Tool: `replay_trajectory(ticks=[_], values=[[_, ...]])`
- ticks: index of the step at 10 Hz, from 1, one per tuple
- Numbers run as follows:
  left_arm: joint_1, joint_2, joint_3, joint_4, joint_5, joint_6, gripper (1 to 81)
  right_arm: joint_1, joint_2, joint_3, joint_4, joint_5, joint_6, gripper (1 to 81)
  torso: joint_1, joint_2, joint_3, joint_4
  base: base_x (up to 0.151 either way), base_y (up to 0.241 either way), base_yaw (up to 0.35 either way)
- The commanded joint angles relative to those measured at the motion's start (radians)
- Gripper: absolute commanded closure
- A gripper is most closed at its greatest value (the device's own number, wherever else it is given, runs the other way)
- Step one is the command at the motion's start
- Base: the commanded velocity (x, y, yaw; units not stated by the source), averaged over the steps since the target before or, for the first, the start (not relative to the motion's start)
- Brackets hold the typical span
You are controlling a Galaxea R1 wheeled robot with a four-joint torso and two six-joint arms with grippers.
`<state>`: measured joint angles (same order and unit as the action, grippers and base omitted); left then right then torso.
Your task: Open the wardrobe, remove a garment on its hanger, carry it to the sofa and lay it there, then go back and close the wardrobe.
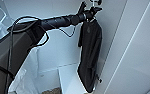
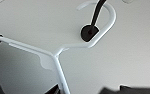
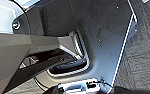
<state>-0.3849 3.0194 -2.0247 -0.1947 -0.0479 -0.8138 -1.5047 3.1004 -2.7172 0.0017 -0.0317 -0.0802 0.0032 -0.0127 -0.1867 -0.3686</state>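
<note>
Garment (image 1: 89, 55), one, seemingly tool-held (image 1: 92, 12)

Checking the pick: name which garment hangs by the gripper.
The black shirt, dangling under the left gripper; the white garment sits low, apart from the arm.

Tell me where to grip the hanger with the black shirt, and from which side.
Probably take the hanger at its bare neck, just under the hook and above the black shirt. That is where the left gripper is now, reaching in level from the open front, since the limp cloth covers the arms below.
</note>
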Motion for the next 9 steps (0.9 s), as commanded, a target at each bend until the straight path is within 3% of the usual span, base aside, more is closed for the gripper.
replay_trajectory(ticks=[1, 2, 3, 9], values=[[-0.194, -0.025, 0.041, 0.035, -0.079, 0.002, 1.0, 0.022, 0.006, 0.007, 0.006, -0.068, -0.003, 1.0, 0.0, 0.0, 0.0, 0.0, 0.0, 0.0, 0.0], [-0.194, -0.025, 0.05, 0.037, -0.079, 0.002, 1.0, 0.022, 0.006, 0.007, 0.006, -0.068, -0.003, 1.0, 0.0, 0.0, 0.0, 0.0, 0.0, 0.0, 0.0], [-0.194, -0.023, 0.055, 0.044, -0.079, 0.002, 81.1, 0.022, 0.006, 0.007, 0.006, -0.068, -0.003, 1.0, 0.0, 0.0, 0.0, 0.0, 0.0, 0.0, 0.0], [-0.232, -0.049, 0.069, 0.061, -0.069, 0.002, 81.1, 0.022, 0.005, 0.007, 0.009, -0.066, -0.003, 1.0, 0.0, 0.0, 0.0, 0.0, 0.0, 0.0, 0.0]])
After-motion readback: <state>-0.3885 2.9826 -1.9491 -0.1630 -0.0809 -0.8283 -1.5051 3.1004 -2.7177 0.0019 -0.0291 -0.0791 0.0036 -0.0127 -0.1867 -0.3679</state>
